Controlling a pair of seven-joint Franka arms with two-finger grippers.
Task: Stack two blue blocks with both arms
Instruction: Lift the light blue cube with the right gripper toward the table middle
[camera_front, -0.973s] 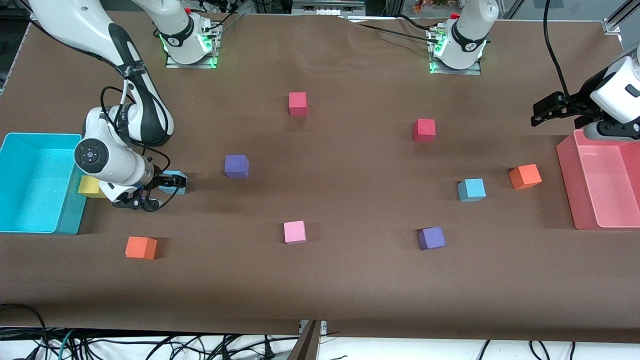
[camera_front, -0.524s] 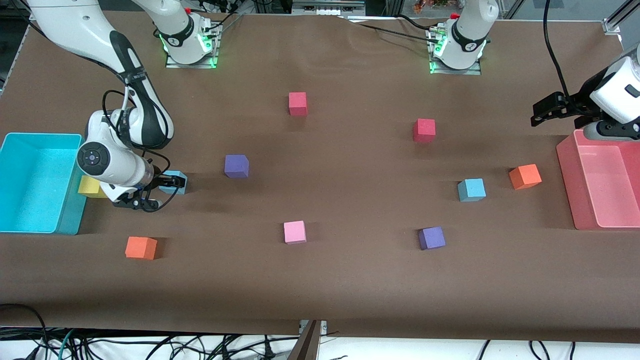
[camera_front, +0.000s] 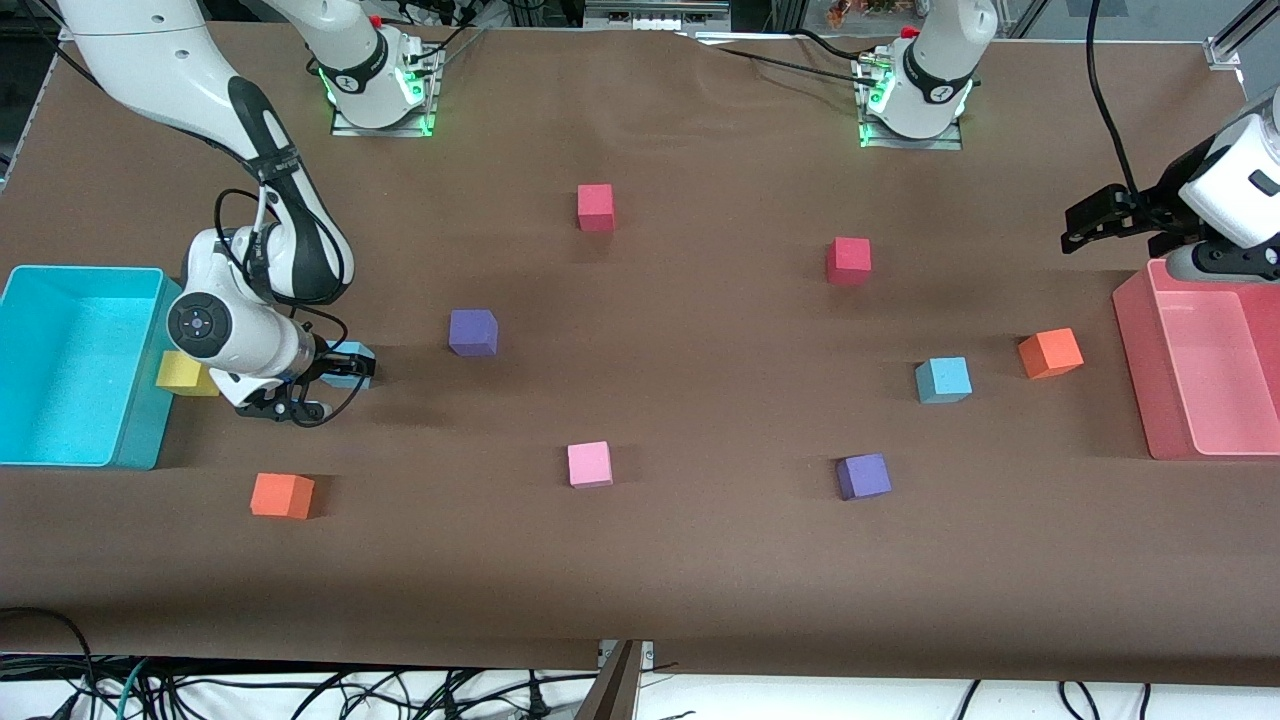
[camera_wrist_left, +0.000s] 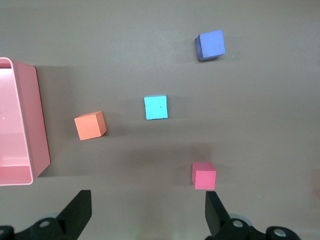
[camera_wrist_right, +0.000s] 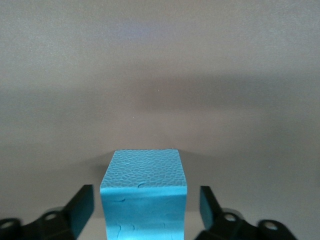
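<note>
One light blue block (camera_front: 352, 353) lies on the table near the right arm's end, beside the cyan bin. My right gripper (camera_front: 338, 374) is low at the table, open, with a finger on each side of this block and a gap at both sides; the block fills the middle of the right wrist view (camera_wrist_right: 144, 190). The second blue block (camera_front: 943, 379) lies toward the left arm's end and shows in the left wrist view (camera_wrist_left: 156, 107). My left gripper (camera_front: 1073, 228) is open and empty, held high beside the pink bin; the arm waits.
A cyan bin (camera_front: 80, 271) stands at the right arm's end, a pink bin (camera_front: 1135, 370) at the left arm's end. A yellow cube (camera_front: 180, 372) lies by the cyan bin. Purple cubes (camera_front: 473, 332) (camera_front: 863, 476), orange cubes (camera_front: 281, 495) (camera_front: 1050, 352), red cubes (camera_front: 595, 207) (camera_front: 848, 260) and a pink cube (camera_front: 589, 464) are scattered about.
My right arm's wrist has shifted a little toward the blue block, bringing the open fingers further around it. The block and the left arm have not moved.
</note>
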